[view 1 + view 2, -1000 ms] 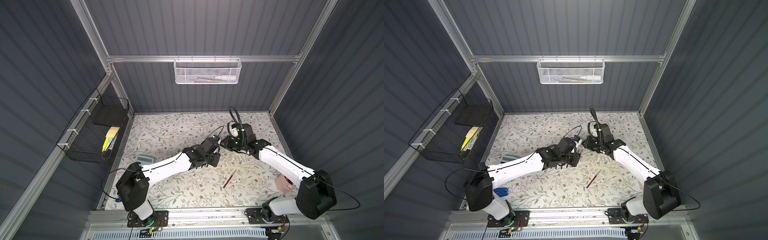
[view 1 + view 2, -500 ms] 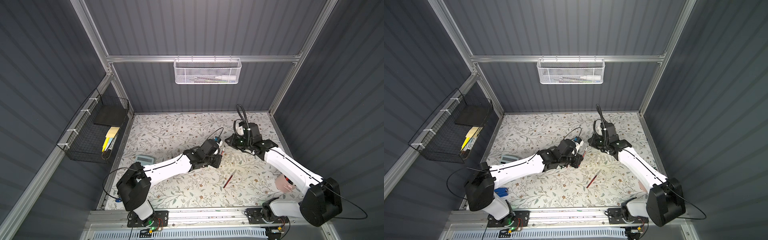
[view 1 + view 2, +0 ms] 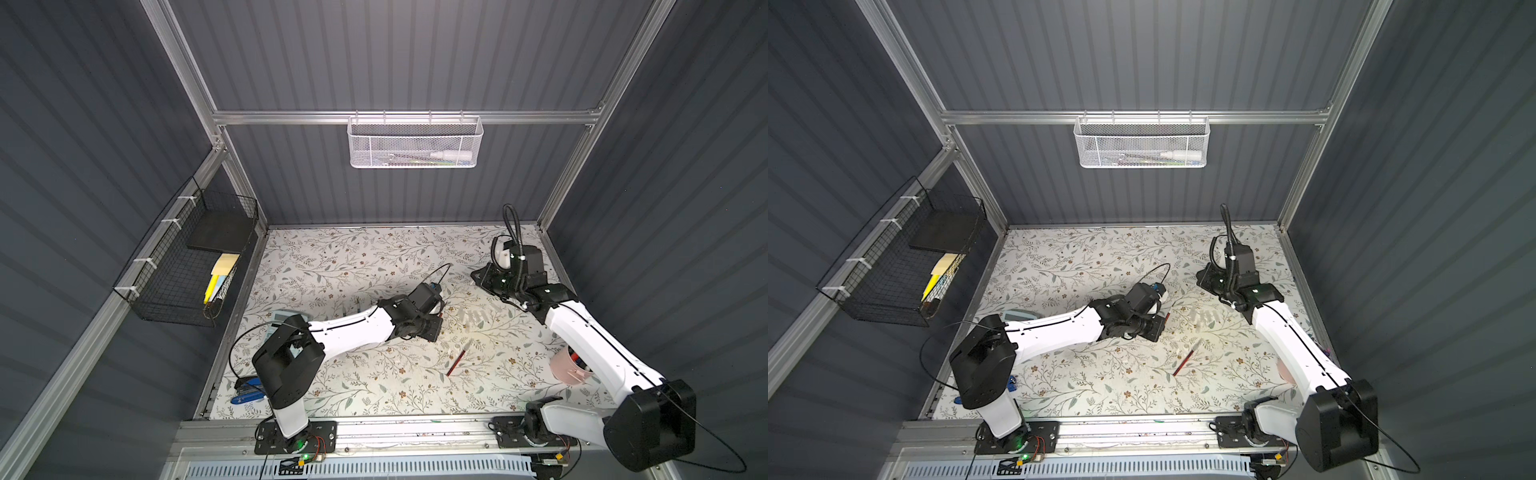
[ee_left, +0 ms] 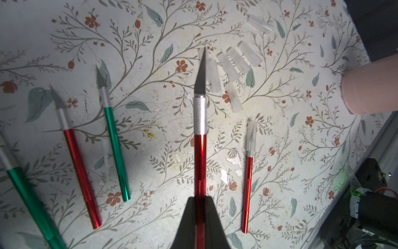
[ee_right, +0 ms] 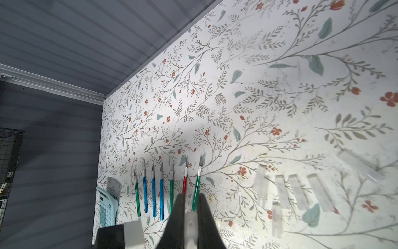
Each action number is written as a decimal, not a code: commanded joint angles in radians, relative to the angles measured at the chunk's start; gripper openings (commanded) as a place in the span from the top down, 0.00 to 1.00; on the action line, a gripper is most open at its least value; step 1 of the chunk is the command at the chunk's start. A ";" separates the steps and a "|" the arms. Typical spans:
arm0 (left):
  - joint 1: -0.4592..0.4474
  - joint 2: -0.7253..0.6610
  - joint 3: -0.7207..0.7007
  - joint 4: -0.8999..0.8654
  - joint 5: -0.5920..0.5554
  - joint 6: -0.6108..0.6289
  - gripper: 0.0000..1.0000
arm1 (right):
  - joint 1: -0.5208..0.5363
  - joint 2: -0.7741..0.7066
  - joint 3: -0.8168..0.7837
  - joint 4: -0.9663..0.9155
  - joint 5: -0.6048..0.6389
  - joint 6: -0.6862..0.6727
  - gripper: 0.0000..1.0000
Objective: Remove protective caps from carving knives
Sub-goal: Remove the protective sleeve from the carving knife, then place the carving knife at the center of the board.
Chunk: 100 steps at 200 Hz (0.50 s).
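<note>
Left claw is clamped on a red knife, held above the surface. Its blade is bare and points toward the loose caps lying there. Right claw is pinched shut on a whitish cap. A thinner red knife lies alongside with its cap on. Seven bare knives are lined up by the calculator.

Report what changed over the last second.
The right gripper, shut on a protective cap, pulled away from the left gripper toward the right side. The left gripper barely moved and stays shut on the red knife, whose blade is bare. The capped red knife lies where it was.
</note>
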 commanded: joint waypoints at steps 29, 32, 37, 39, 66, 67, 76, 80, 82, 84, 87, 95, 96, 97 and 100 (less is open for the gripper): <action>0.007 0.094 0.087 -0.079 -0.056 -0.019 1.00 | -0.056 -0.086 -0.086 -0.060 0.018 -0.045 0.97; 0.006 0.100 0.092 -0.082 -0.058 -0.019 1.00 | -0.060 -0.088 -0.091 -0.061 0.016 -0.044 0.97; 0.006 0.110 0.099 -0.086 -0.062 -0.019 1.00 | -0.063 -0.092 -0.096 -0.062 0.013 -0.045 0.97; 0.006 0.114 0.102 -0.089 -0.064 -0.019 1.00 | -0.065 -0.094 -0.100 -0.063 0.011 -0.045 0.97; 0.007 0.170 0.143 -0.116 -0.102 -0.021 1.00 | -0.080 -0.098 -0.123 -0.062 0.000 -0.044 0.96; 0.007 0.172 0.144 -0.118 -0.105 -0.021 1.00 | -0.081 -0.098 -0.124 -0.061 0.000 -0.044 0.96; 0.006 0.185 0.155 -0.125 -0.126 -0.022 1.00 | -0.083 -0.098 -0.129 -0.060 -0.003 -0.041 0.95; 0.006 0.190 0.158 -0.127 -0.132 -0.021 1.00 | -0.084 -0.099 -0.130 -0.061 -0.005 -0.041 0.95; 0.006 0.193 0.159 -0.127 -0.135 -0.021 1.00 | -0.084 -0.099 -0.131 -0.061 -0.006 -0.041 0.95; 0.007 0.194 0.160 -0.127 -0.140 -0.021 1.00 | -0.084 -0.099 -0.132 -0.061 -0.006 -0.040 0.95; 0.007 0.197 0.161 -0.126 -0.146 -0.022 1.00 | -0.085 -0.100 -0.133 -0.059 -0.007 -0.039 0.95; 0.008 0.205 0.168 -0.129 -0.157 -0.024 1.00 | -0.087 -0.101 -0.136 -0.059 -0.009 -0.039 0.95; 0.008 0.206 0.171 -0.130 -0.158 -0.024 1.00 | -0.087 -0.102 -0.136 -0.059 -0.009 -0.040 0.95; 0.008 0.208 0.172 -0.131 -0.159 -0.024 1.00 | -0.088 -0.102 -0.136 -0.059 -0.009 -0.040 0.95; 0.008 0.211 0.174 -0.134 -0.162 -0.024 1.00 | -0.088 -0.102 -0.137 -0.059 -0.009 -0.041 0.95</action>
